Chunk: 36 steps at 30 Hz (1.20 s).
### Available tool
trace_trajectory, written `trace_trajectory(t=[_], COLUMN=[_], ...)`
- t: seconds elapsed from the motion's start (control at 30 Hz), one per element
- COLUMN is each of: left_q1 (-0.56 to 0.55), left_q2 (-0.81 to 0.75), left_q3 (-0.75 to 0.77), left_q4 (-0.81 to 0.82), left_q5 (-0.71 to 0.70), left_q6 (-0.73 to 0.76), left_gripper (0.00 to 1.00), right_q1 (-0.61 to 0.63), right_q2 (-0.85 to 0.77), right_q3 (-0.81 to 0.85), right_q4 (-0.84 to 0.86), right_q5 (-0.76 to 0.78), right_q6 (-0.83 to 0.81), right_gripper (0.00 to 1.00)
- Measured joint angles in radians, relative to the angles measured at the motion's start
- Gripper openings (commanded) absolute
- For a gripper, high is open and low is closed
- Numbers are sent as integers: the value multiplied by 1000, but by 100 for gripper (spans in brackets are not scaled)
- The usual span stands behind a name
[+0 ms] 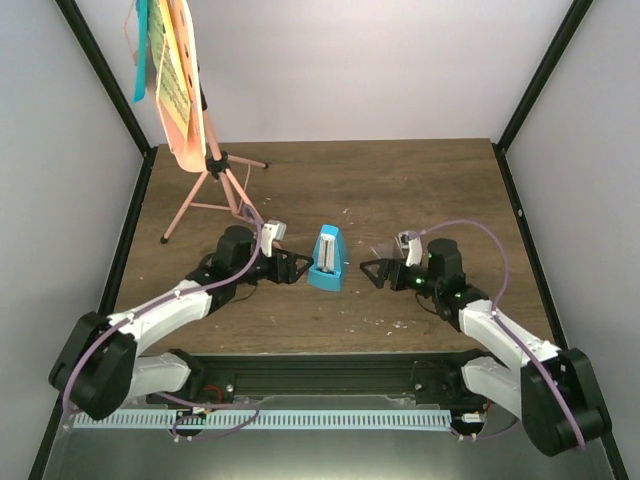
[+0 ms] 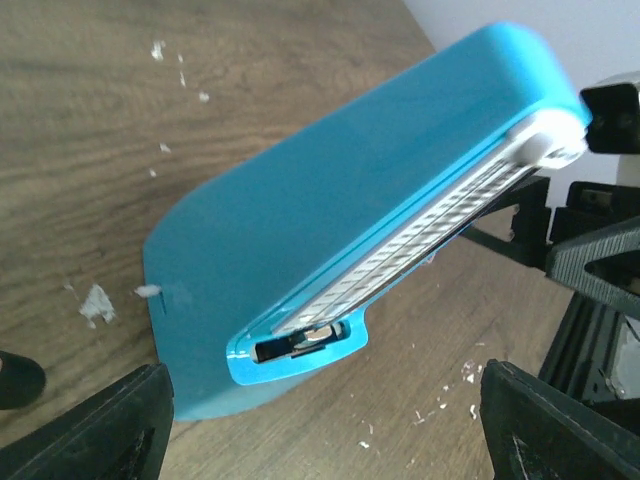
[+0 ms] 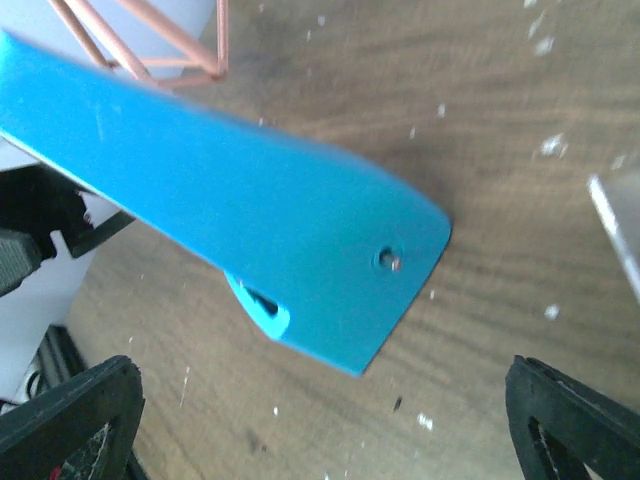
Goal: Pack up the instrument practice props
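Spreading across the whole scene, the dark wood table carries the small blue wedge metronome, which stands upright near its middle and serves as the reference for everything else. Well away from the metronome, toward the far left corner, rises the salmon-pink tripod music stand, its legs splayed on the wood and its desk reaching above the frame's top edge. The left arm stretches in from the near left toward the metronome, and the right arm from the near right. On the stand's desk hang the blue and yellow printed music sheets, far from the metronome and high above it. The left gripper sits just left of the metronome with its jaws spread wide and nothing between them; in the left wrist view its two dark fingers fill the lower corners while the metronome's blue side and pale ribbed front strip lie beyond them, apparently untouched. The right gripper sits near the metronome's right side, apart from it, jaws fully wide and empty; its wrist view shows the metronome's plain blue flank ahead of the fingers, with the stand's legs behind. Pale specks dot the wood nearer than the metronome.
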Motion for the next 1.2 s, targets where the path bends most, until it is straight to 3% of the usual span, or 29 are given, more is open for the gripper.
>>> trace_trajectory(t=[0.3, 0.77, 1.2], left_q1=[24, 27, 29], left_q2=[169, 317, 357], left_q3=[2, 61, 63], left_q4=[84, 103, 114], left_q5=[63, 100, 134], left_q6=[-35, -8, -7], left_gripper=[65, 46, 42], right_q1=[0, 0, 0], right_q2=[117, 212, 169], right_q3=[-37, -34, -34], right_q4=[63, 111, 99], right_q5=[-145, -195, -153], right_q6=[36, 51, 56], right_gripper=[99, 98, 98])
